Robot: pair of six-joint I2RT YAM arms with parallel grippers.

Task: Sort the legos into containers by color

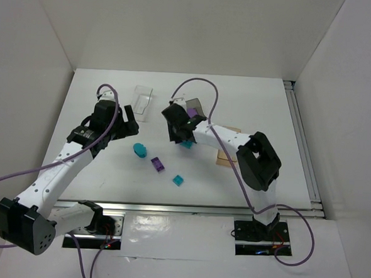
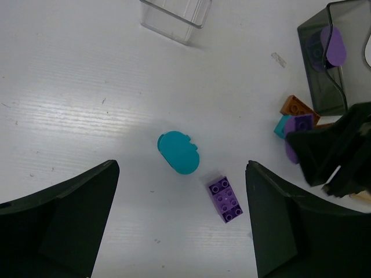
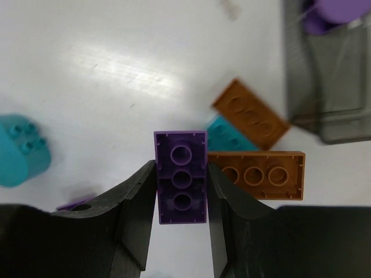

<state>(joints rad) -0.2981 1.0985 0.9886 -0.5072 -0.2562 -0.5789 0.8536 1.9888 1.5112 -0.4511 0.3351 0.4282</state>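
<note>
Pinching a purple brick (image 3: 181, 184) across its width in the right gripper (image 3: 181, 188), long axis along the fingers, just short of the smoky grey bin (image 3: 324, 98) holding purple pieces (image 3: 335, 13); left gripper (image 2: 181, 194) spread wide, empty, farther from that bin.

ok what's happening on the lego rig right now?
The right claw is clamped on a purple rectangular plastic brick, beside two orange-brown flat bricks near the smoky grey translucent bin, which already holds a purple oval piece. The left claw is open above a teal oval brick and a purple studded brick lying loose on the white table.
</note>
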